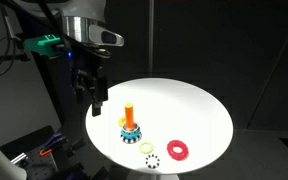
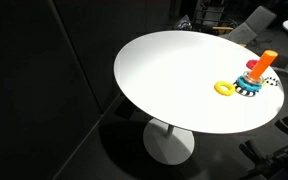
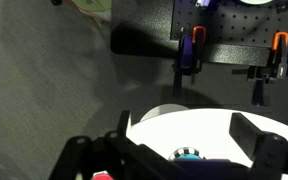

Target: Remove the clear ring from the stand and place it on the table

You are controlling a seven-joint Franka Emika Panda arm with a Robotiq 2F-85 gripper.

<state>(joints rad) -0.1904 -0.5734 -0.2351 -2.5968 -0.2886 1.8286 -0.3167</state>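
Wrist view: end effector [image 3: 181,135] spread open. Exterior view: stand [image 1: 131,122] peg upright, axis vertical.

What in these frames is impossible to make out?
- Clear ring: not discernible in any view; too small and transparent among the rings at the stand's foot.
- Table: in the wrist view its right side is cut off by the frame edge.
- Wrist view: the stand is mostly hidden behind the gripper.
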